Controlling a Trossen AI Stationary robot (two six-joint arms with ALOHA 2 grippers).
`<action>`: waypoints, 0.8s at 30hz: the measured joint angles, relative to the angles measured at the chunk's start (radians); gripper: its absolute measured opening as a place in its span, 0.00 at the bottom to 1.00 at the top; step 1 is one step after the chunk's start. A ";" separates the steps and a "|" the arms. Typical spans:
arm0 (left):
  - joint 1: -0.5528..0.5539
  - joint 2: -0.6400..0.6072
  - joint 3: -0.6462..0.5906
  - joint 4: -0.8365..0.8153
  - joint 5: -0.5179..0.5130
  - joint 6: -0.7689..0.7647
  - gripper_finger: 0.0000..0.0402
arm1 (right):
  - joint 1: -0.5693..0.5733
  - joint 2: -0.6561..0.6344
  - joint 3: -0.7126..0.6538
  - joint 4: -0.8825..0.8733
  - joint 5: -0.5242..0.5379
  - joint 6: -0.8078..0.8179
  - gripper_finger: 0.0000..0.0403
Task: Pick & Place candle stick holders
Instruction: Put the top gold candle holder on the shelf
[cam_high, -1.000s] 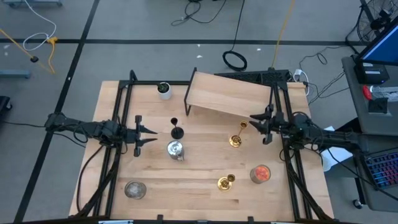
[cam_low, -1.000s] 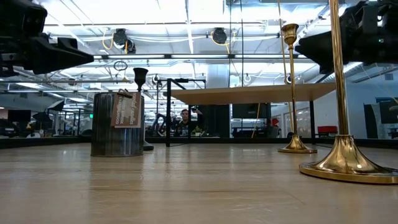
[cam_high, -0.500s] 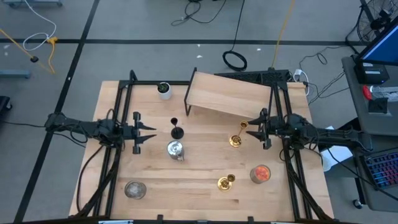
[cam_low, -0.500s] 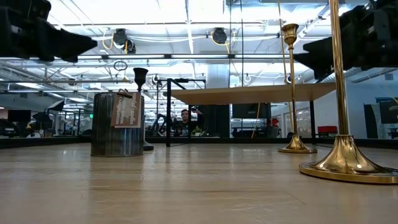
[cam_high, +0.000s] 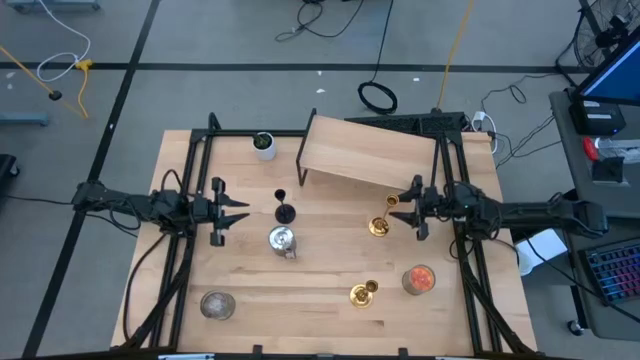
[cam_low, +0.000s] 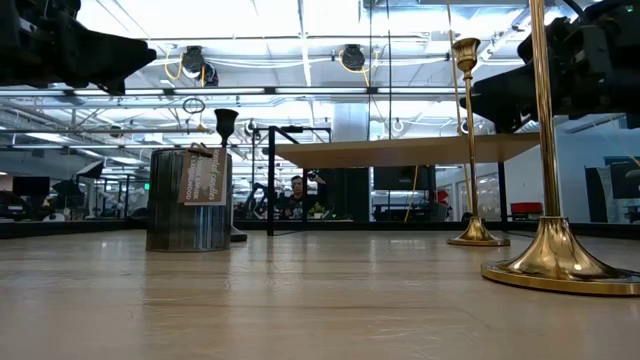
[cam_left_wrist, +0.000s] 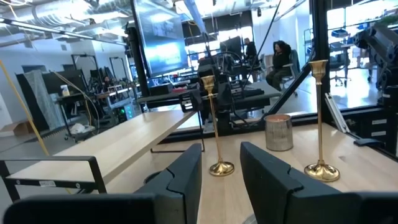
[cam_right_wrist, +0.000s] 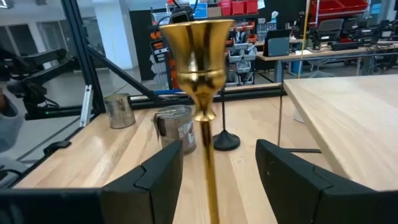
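Fingers of the right gripper (cam_high: 405, 209) stand wide around the tall brass round-based candle holder (cam_high: 381, 222). Any off-centre closing could topple it. Beyond that holder, the left gripper (cam_high: 240, 209) waits, fingers partly open.

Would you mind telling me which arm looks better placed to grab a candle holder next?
Right: the right gripper is open, with the brass holder between its fingers. The left gripper sits apart from any holder.
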 joint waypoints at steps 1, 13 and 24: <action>0.000 0.000 0.000 0.000 0.000 0.001 0.29 | 0.008 0.014 0.000 0.017 0.000 0.000 0.50; 0.000 0.000 0.000 0.000 0.000 0.033 0.29 | 0.093 0.156 0.000 0.183 0.060 -0.006 0.37; 0.000 0.000 0.000 0.000 0.000 0.136 0.29 | 0.094 0.205 0.000 0.245 0.063 -0.011 0.11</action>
